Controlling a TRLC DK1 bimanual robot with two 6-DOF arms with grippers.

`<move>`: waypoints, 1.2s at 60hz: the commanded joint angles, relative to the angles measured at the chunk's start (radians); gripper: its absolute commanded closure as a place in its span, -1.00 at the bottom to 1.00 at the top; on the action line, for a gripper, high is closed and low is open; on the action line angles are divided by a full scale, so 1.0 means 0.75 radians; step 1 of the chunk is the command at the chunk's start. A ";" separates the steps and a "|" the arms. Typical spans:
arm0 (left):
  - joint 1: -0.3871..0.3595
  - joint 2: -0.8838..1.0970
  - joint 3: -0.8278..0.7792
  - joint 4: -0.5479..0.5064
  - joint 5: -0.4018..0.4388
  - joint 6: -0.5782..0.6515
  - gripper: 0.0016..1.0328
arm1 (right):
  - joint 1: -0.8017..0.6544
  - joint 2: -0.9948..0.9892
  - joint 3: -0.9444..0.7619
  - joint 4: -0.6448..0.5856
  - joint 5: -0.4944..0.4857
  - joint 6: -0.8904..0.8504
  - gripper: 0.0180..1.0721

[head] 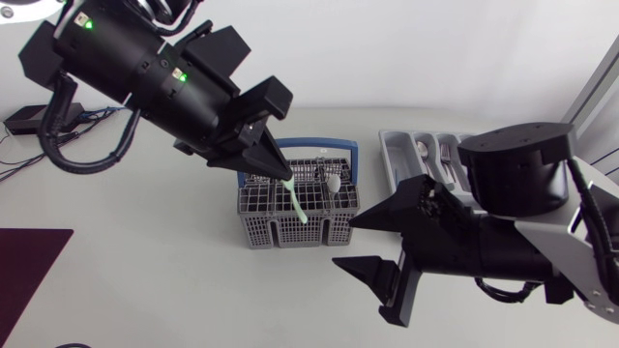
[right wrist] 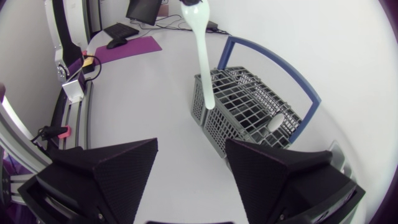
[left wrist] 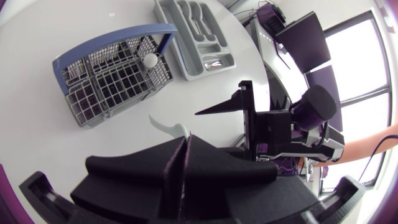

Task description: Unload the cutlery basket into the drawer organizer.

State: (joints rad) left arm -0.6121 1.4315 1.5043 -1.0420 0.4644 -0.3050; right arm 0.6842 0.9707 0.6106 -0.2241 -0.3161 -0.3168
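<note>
My left gripper (head: 278,172) is shut on the top of a pale green plastic utensil (head: 296,200). The utensil hangs down over the grey cutlery basket (head: 259,224) with the blue handle. In the left wrist view its tip (left wrist: 166,126) sticks out past the closed fingers (left wrist: 205,152). A white rounded piece (head: 332,182) stands in the basket's far right cell. The grey drawer organizer (head: 395,147) lies right of the basket with metal cutlery in it. My right gripper (head: 366,244) is open beside the basket's right front corner, empty; the utensil (right wrist: 203,59) hangs ahead of it.
A dark purple mat (head: 29,275) lies at the table's front left. The organizer (left wrist: 180,59) sits just beyond the basket in the left wrist view. My right arm's bulky wrist (head: 513,174) covers the organizer's near end.
</note>
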 commanded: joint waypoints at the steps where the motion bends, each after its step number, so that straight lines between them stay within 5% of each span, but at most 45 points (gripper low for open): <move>1: -0.025 0.012 -0.026 -0.004 0.025 0.116 0.80 | -0.025 -0.040 -0.047 0.004 -0.055 -0.054 -0.56; 12: -0.051 0.065 -0.005 -0.014 0.099 0.335 0.79 | -0.121 -0.094 -0.035 -0.069 -0.227 -0.160 -0.60; 40: -0.115 0.223 0.168 -0.314 0.166 0.932 0.78 | -0.252 0.101 0.065 -0.174 -0.560 -0.463 -0.60; 63: -0.166 0.308 0.236 -0.411 0.164 1.094 0.79 | -0.303 0.330 0.270 -0.380 -0.773 -0.702 -0.59; 72: -0.172 0.339 0.291 -0.451 0.166 1.116 0.79 | -0.284 0.340 0.299 -0.433 -0.800 -0.795 -0.26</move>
State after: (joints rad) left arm -0.7311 1.6627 1.6806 -1.3571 0.5724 0.4999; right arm 0.4637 1.2133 0.8116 -0.5251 -0.9020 -0.8474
